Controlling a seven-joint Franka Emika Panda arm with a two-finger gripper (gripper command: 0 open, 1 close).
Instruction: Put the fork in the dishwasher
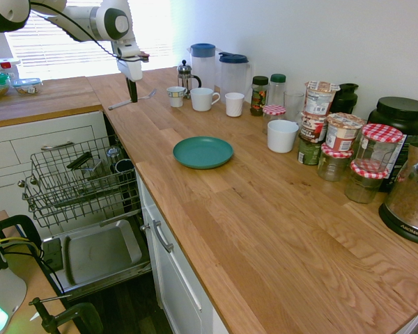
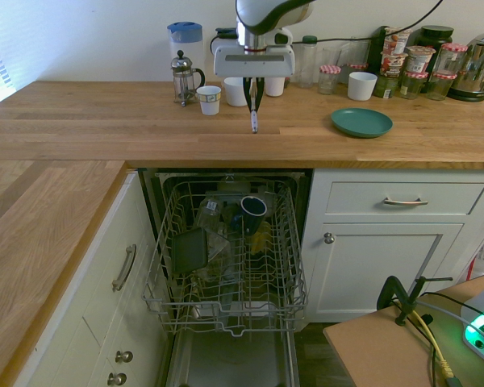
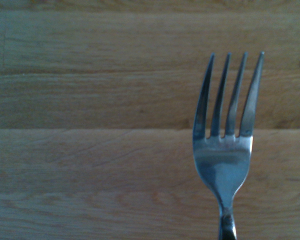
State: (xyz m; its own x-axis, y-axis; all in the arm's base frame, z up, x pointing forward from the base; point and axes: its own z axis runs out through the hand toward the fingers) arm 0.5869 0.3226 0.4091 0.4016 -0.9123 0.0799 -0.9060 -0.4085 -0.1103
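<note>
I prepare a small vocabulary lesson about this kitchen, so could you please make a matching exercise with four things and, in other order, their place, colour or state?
Column one:
1. Fork
2. Plate
3. French press
4. Dish rack

Column two:
A. Grey wire, pulled out below the worktop
B. Held in the shut pincer
C. Standing upright, with a black handle
D. Green, lying flat

Right pairs: 1-B, 2-D, 3-C, 4-A
</note>
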